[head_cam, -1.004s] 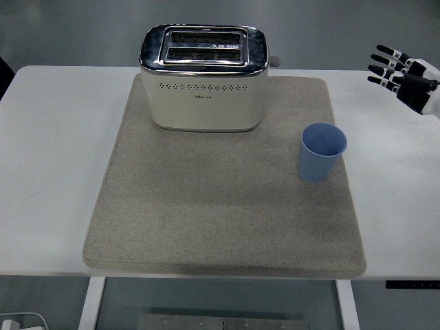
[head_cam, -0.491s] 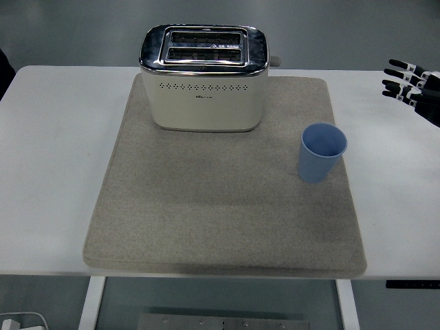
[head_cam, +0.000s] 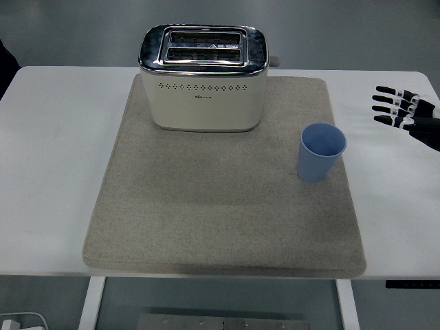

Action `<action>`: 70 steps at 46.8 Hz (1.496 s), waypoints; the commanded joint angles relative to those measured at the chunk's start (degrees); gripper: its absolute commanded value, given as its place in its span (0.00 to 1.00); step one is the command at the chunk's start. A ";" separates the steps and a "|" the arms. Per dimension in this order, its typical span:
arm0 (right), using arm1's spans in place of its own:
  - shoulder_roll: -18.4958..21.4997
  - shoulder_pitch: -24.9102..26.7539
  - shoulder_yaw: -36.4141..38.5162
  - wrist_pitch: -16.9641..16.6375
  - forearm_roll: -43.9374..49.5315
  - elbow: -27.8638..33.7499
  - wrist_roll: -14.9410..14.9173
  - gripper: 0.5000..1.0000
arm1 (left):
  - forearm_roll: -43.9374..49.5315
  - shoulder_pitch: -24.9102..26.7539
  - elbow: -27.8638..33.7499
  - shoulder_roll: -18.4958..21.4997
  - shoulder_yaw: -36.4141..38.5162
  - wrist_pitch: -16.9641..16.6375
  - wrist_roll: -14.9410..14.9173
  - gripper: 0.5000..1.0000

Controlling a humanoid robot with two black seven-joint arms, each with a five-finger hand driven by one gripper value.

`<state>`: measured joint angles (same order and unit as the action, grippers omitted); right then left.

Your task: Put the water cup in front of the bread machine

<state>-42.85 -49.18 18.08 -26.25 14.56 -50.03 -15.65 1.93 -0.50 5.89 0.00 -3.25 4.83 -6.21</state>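
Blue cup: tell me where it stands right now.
The blue cup stands upright on the grey mat's right side, right of the toaster.

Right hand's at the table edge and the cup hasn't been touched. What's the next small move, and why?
Probably bring the right hand leftward and down toward the blue cup. Its fingers are spread and empty, well to the cup's right, and the cup stands upright on the mat, right of the toaster rather than in front.
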 commanded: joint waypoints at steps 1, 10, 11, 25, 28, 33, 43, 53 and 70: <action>-0.12 0.67 0.02 0.32 1.87 -0.33 -1.93 0.87 | 0.00 -0.03 0.00 0.00 0.00 0.00 -0.03 1.00; -0.91 1.90 0.02 2.87 2.84 -3.05 -4.04 0.87 | 0.00 -0.03 0.08 0.00 0.00 0.00 -0.03 1.00; -0.91 2.07 0.02 3.22 2.84 -3.23 -4.30 0.87 | 0.00 0.06 0.00 0.00 0.00 0.00 -0.03 1.00; -0.91 5.59 0.29 7.97 2.93 -5.60 -8.87 0.87 | 0.00 0.06 0.08 0.00 0.00 0.00 -0.03 1.00; -1.00 6.29 0.29 8.93 2.93 -6.74 -9.14 0.87 | 0.00 0.06 0.00 0.00 0.00 0.00 0.06 1.00; -1.27 7.17 0.20 10.17 3.37 -8.24 -9.23 0.87 | 0.00 0.06 0.08 0.00 0.00 0.00 -0.03 1.00; -1.97 9.28 0.29 12.01 3.37 -10.70 -10.90 0.87 | 0.00 0.06 0.00 0.00 0.00 0.00 0.06 1.00; -1.88 11.21 1.52 14.12 3.37 -12.45 -13.36 0.87 | 0.00 0.06 0.00 0.00 0.00 0.00 -0.03 1.00; -1.00 14.11 2.13 20.45 5.65 -17.11 -15.64 0.87 | 0.00 0.06 0.00 0.00 0.00 0.00 0.06 1.00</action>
<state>-44.19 -35.77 20.24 -7.04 18.88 -66.74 -30.85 1.93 -0.44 5.93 0.00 -3.25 4.83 -6.21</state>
